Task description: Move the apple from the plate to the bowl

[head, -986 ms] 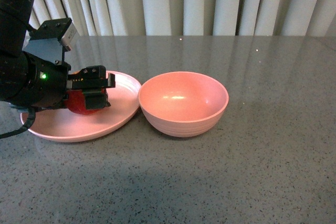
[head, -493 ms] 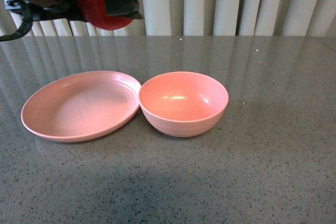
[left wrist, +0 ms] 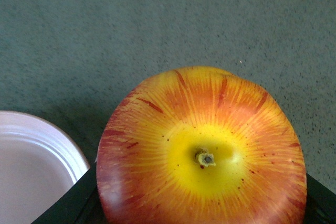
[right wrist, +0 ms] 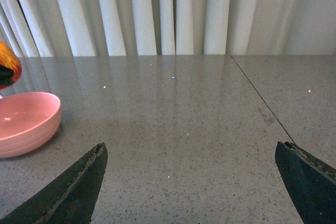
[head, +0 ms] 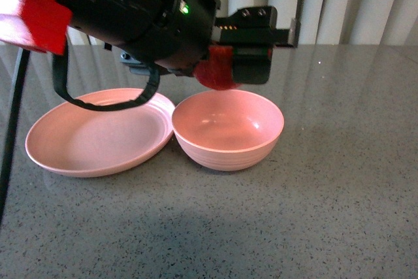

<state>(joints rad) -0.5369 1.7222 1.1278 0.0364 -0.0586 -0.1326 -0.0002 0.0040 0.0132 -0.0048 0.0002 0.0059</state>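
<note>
My left gripper [head: 234, 63] is shut on the red, yellow-streaked apple [head: 213, 74] and holds it in the air just above the back rim of the deep pink bowl [head: 228, 145]. The shallow pink plate [head: 85, 142] lies to the bowl's left, touching it, with nothing on it. The left wrist view is filled by the apple [left wrist: 202, 150], stem towards the camera, with dark fingers [left wrist: 79, 205] at its sides. The right wrist view shows the bowl [right wrist: 23, 124] and an edge of the apple [right wrist: 7, 65]. My right gripper [right wrist: 191, 182] is open over bare table, away from both.
A grey speckled tabletop [head: 339, 181] stretches to the right of the bowl. White curtains [head: 353, 4] hang behind the table's far edge. A pink rim [left wrist: 58, 142] shows beside the apple in the left wrist view; I cannot tell which dish it is.
My left gripper lifted the apple off the plate, rose high above it, then came rightward and down to hang over the bowl. The plate is now bare.
</note>
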